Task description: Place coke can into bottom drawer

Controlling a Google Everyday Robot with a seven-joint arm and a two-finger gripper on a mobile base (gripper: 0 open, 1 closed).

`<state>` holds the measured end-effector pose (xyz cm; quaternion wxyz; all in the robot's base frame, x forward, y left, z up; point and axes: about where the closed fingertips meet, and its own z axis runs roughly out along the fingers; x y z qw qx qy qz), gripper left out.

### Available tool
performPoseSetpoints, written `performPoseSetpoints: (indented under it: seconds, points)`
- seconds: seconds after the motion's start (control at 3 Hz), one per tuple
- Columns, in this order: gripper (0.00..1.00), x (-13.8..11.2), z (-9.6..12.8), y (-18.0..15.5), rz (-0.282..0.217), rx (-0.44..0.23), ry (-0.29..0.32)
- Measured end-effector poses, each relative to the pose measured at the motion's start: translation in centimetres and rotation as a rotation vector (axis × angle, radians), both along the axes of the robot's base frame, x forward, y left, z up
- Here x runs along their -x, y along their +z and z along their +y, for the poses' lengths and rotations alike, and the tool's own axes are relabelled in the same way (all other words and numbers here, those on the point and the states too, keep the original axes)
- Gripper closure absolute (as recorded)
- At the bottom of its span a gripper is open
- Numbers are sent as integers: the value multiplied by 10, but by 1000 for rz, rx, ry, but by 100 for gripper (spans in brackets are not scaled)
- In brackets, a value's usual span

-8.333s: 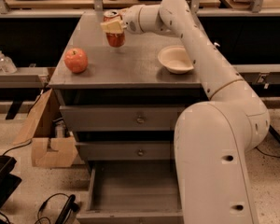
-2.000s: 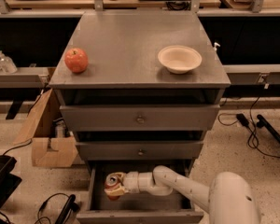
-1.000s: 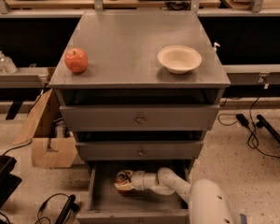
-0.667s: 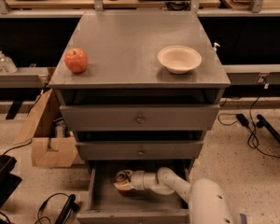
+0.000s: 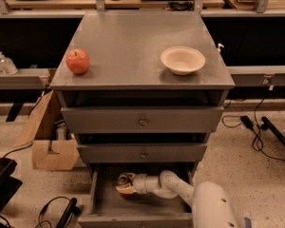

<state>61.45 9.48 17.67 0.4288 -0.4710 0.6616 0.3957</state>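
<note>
The coke can (image 5: 125,179), dark red with a silver top, is inside the open bottom drawer (image 5: 102,204), near its back left, under the middle drawer's front. My gripper (image 5: 126,185) reaches into the drawer from the right and is opening at the can, with its pale fingers (image 5: 125,190) around the can's lower part. I cannot tell whether the can rests on the drawer floor or hangs just above it. My white arm (image 5: 180,188) runs from the lower right into the drawer.
A red apple (image 5: 78,61) and a cream bowl (image 5: 183,60) sit on the cabinet top. The top drawer (image 5: 142,121) and middle drawer (image 5: 142,154) are closed. A cardboard box (image 5: 47,141) stands at the left, and cables (image 5: 256,132) lie on the floor at the right.
The can went from the cabinet top down into the bottom drawer in my gripper, then a little right and toward the back. My gripper is now opening.
</note>
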Motion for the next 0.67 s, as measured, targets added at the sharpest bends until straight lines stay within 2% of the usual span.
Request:
performPoseSetpoints:
  seconds: [0.33, 0.67]
  points:
    - [4, 0, 0, 1, 0, 0, 0]
    - [0, 1, 1, 1, 1, -1, 2]
